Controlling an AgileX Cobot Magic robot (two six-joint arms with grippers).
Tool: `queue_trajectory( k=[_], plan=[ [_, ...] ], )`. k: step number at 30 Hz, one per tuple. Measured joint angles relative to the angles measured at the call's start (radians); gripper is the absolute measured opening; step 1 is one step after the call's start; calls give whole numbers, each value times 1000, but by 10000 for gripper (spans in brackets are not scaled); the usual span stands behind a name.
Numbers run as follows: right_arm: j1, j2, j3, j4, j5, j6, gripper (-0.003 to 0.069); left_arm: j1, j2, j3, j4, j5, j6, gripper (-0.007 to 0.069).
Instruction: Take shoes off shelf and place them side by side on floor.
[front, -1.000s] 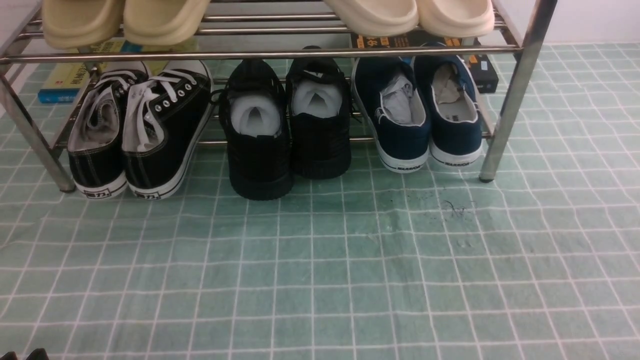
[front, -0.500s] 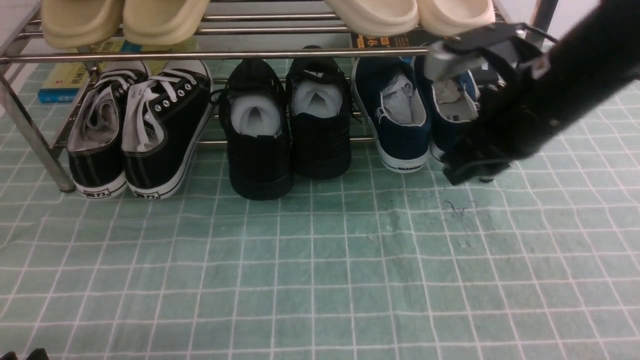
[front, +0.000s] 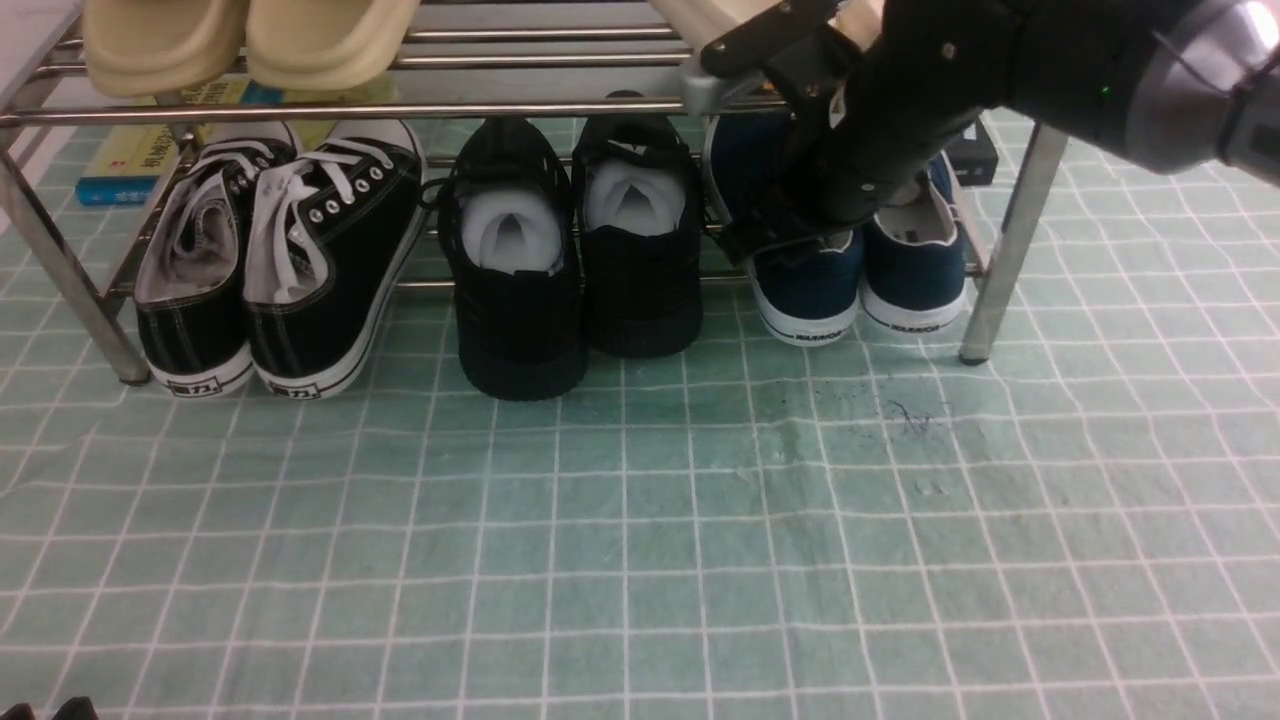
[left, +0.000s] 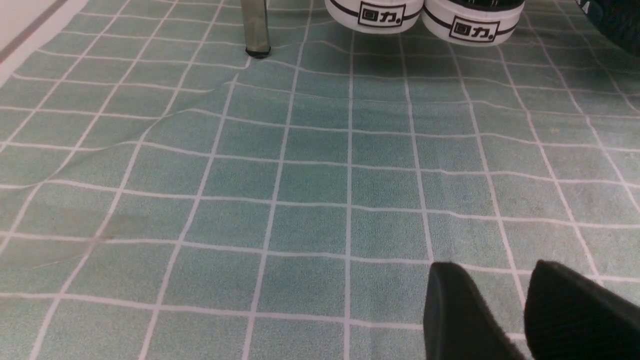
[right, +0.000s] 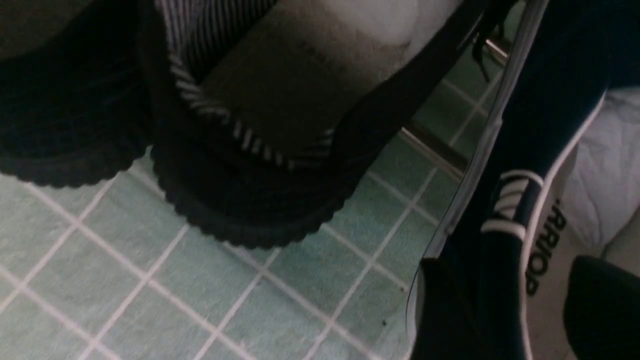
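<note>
1. The right claw stood with its fingers apart, astride the side wall of one blue shoe, which sat on the shelf.
2. It needed to close firmly on that wall before any pull.
3. Drawing straight back toward the floor would keep clear of the black shoe just beside the claw.

Shoes rightmost on shelf, sneakers just left of them, floor in front

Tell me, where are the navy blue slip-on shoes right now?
In the front view, the navy slip-ons sit on the bottom tier of the chrome shoe rack, at its right end, between the all-black sneakers and the right front leg.
</note>
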Motion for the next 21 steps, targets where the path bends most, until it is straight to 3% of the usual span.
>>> queue_trajectory(
  k=[9,14,16,17,18,21],
  plan=[
    [0,65,-2,-65,-64,0,348,0,0,0,0,0,0,242],
    [0,75,-2,-78,-53,3,231,0,0,0,1,0,0,242],
    [1,72,-3,-78,-44,4,115,0,0,0,1,0,0,242],
    [1,72,-3,-78,-41,4,104,0,0,0,1,0,0,242],
    [1,66,-3,-77,-29,4,48,0,0,0,1,0,0,242],
    [1,42,-3,-73,9,4,41,0,0,0,1,0,0,242]
  ],
)
